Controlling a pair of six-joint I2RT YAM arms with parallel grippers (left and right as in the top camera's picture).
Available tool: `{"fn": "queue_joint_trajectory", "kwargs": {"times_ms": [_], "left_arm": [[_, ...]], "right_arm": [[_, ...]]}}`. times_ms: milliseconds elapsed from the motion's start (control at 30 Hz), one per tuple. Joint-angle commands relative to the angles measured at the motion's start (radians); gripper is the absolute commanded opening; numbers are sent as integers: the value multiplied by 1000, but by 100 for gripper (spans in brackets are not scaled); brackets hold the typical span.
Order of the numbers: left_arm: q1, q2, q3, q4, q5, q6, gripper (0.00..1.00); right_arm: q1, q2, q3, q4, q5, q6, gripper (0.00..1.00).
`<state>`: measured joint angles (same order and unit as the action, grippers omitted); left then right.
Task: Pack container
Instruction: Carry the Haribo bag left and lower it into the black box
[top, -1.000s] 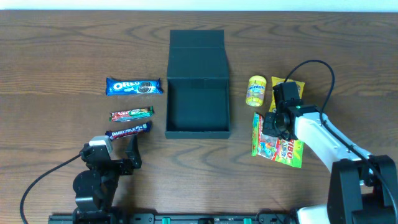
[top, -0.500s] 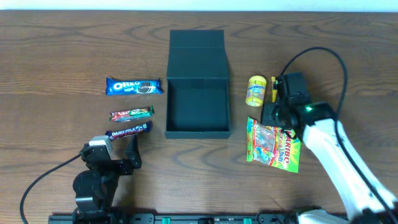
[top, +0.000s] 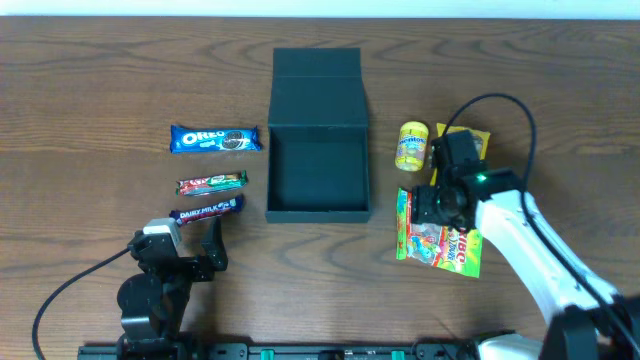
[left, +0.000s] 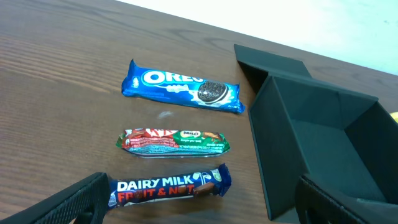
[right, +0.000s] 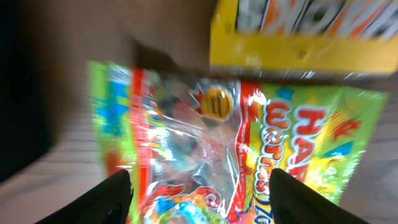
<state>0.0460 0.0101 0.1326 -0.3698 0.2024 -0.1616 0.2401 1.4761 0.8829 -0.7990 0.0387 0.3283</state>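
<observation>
A dark brown wood-grain table (top: 90, 80) filled the overhead view as I ran the two arms remotely. The container (top: 318, 170), a dark teal-green box, sat open near the middle of the table with its flap lid laid flat toward the far edge. To its left lay three snacks in a column, close to the box: a blue Oreo packet (top: 215, 139) farthest from the arms, a red and green bar (top: 212, 183) below it, and a Dairy Milk bar (top: 207, 209) nearest the left arm. To the container's right stood a small yellow can (top: 413, 146), with a yellow packet (top: 472, 137) just beside it, partly hidden under the right arm. The right gripper (top: 440, 205) hung over the upper part of a Haribo bag (top: 440, 245). In the blurred right wrist view its two fingers were spread wide, with the crinkled bag under and between them and the yellow packet at the top of the frame; I could not tell whether they touched the bag. The left gripper (left: 202, 193) was held up near the table's front edge, fingers spread wide and gripping nothing. Its camera looked out over the Dairy Milk bar and the other two snacks, with the container's near wall at the right.
</observation>
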Motion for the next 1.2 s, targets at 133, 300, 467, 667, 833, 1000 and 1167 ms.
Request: {"fn": "queue_joint_trajectory", "kwargs": {"times_ms": [133,300,467,667,833,1000,1167], "left_arm": [[6,-6,-20,-8,1,-11,95],[6,-6,-20,-8,1,-11,95],[6,-6,-20,-8,1,-11,95],[6,-6,-20,-8,1,-11,95],[6,-6,-20,-8,1,-11,95],[6,-6,-20,-8,1,-11,95],[6,-6,-20,-8,1,-11,95]], "right_arm": [[7,142,-29,53,17,-15,65],[8,253,-29,74,13,-16,37],[9,280,-24,59,-2,-15,1],[22,196,93,-122,-8,-15,2],[119,6,293,-199,-10,-84,2],[295,-76,466,-122,-9,-149,1],[404,-27,504,-10,-9,30,1]]}}
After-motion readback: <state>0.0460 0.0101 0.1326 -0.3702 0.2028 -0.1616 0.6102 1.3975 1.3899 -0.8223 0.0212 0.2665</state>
